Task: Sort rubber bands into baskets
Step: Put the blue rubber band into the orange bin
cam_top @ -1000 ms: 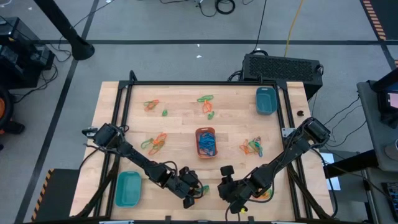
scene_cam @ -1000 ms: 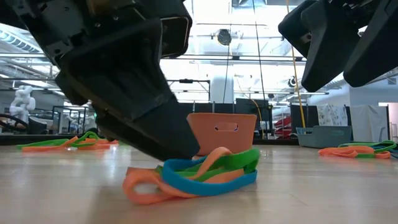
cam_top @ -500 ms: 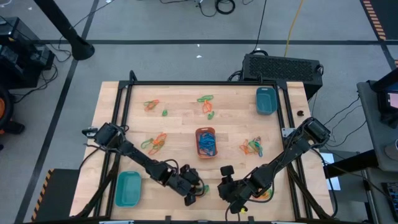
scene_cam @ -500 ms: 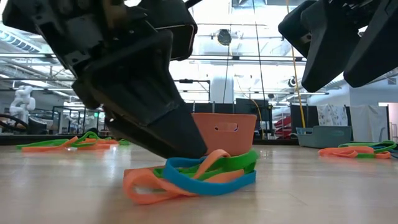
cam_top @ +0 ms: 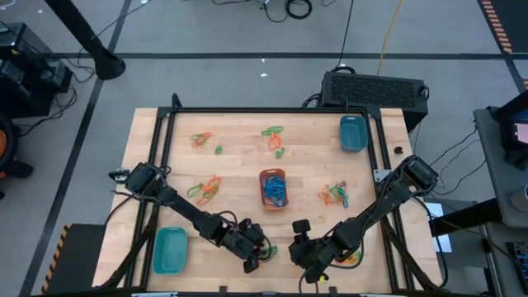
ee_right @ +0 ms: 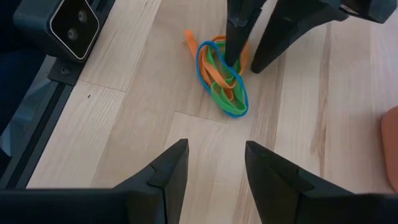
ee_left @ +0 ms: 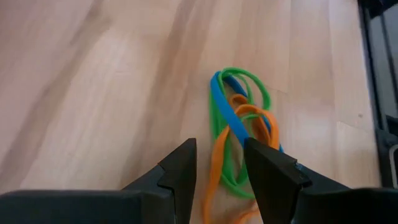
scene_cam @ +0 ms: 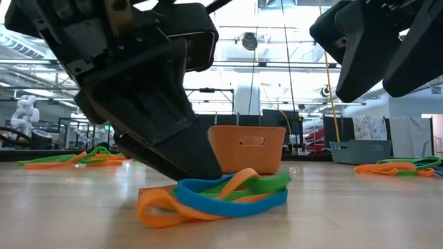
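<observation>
From above, the wooden counter (cam_top: 247, 173) carries an orange basket (cam_top: 273, 189) at its middle with blue rubber bands inside, one teal basket (cam_top: 353, 133) at the far right corner and another teal basket (cam_top: 170, 250) at the near left. Loose clusters of rubber bands lie about the counter. The left hand (cam_top: 257, 256) sits at the near edge, right at a small tangle of rubber bands (cam_top: 271, 250). The right hand (cam_top: 307, 262) waits just to the right of that tangle, apart from it.

At counter height, the tangle (scene_cam: 214, 198) is an orange, a blue and a green band laid through each other, flat on the wood. The left hand (scene_cam: 197, 166) has its tip down at the tangle's rear side, seemingly touching it. The orange basket (scene_cam: 247, 149) stands behind. The right hand's dark body hangs above to the right.

In the left wrist view, the left hand (ee_left: 219, 163) has its fingers (ee_left: 180, 171) spread apart, and the orange strand of the tangle (ee_left: 239, 134) runs into the gap between them; nothing is gripped.

In the right wrist view, the right hand (ee_right: 214, 165) is released, fingers (ee_right: 171, 168) parted over bare wood, the tangle (ee_right: 222, 78) lying well ahead of it under the left hand's tips.
</observation>
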